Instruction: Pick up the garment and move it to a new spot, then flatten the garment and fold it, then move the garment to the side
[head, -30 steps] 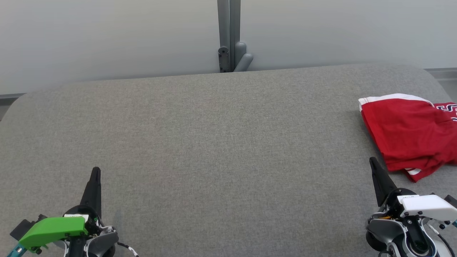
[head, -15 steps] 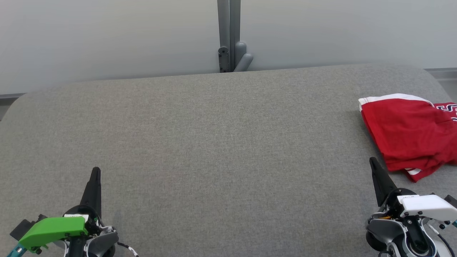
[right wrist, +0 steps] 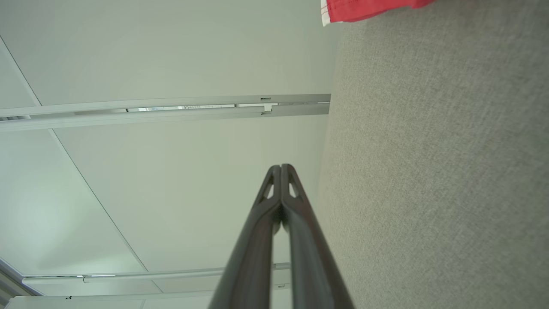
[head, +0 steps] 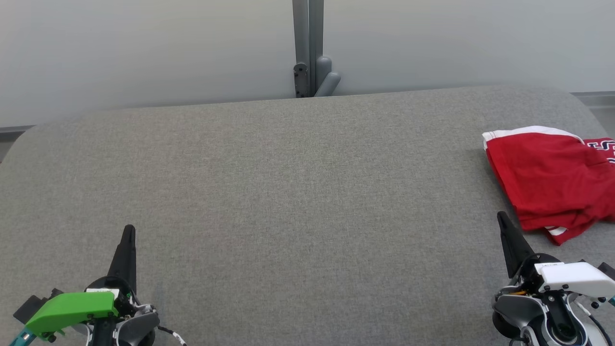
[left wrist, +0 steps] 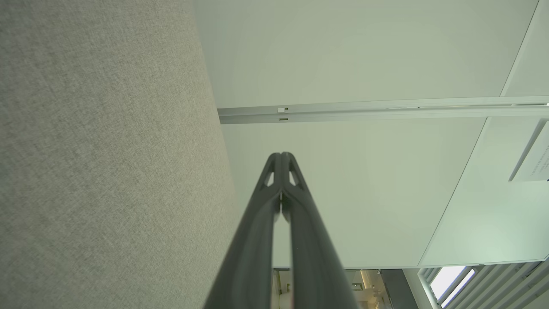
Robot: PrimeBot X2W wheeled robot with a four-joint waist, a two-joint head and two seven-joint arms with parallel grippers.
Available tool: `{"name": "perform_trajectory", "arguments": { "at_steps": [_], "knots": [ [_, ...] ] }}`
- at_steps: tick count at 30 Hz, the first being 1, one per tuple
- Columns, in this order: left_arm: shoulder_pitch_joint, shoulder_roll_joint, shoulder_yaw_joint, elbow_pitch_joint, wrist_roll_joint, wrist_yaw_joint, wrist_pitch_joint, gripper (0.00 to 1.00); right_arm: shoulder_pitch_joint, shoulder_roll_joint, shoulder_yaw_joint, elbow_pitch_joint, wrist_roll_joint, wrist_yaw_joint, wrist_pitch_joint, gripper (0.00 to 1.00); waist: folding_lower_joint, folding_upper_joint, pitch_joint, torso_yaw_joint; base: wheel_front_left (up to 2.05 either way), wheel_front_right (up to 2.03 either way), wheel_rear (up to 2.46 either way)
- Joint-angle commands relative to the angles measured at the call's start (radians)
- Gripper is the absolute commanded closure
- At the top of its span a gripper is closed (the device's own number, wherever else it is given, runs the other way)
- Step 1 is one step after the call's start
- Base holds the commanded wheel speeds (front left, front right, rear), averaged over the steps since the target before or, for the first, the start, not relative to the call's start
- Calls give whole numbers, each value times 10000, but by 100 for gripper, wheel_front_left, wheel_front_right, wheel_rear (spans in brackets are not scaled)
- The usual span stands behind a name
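Broadly, you have a wide grey fabric-covered surface [head: 288, 192] in front of you. The red garment [head: 547, 182] lies on its right side, toward the far corner. It is bunched in loose layers and runs past the right edge of the head view.

Judge it as light, soft and limp. It will sag and drape from whatever point you lift, and thin cloth like this may slip out of a shallow pinch. Take it at an edge where layers double up, such as the white-trimmed hem [head: 523, 130] along its far side or the trimmed corner [head: 557, 231] on its near side. A pinch in the flat middle would likely catch only the top layer.

Your right gripper [head: 501, 217] sits just in front of and to the left of that near corner, close but not touching. Its fingers are pressed together and hold nothing. Your left gripper [head: 129, 229] rests well apart from the garment, across the surface on the left, likewise closed on nothing.
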Motion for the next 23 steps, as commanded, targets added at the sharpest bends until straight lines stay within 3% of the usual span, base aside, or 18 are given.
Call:
{"name": "perform_trajectory", "arguments": {
  "at_steps": [1, 23],
  "knots": [
    [-144, 3, 52, -35, 63, -49, 9, 100, -89, -48, 4, 12, 68, 4, 58, 100, 0, 106, 0, 0, 0, 0, 0],
    [-144, 3, 53, -35, 65, -50, 11, 100, -89, -48, 5, 12, 69, 4, 58, 100, 0, 106, 0, 0, 0, 0, 0]
  ]
}}
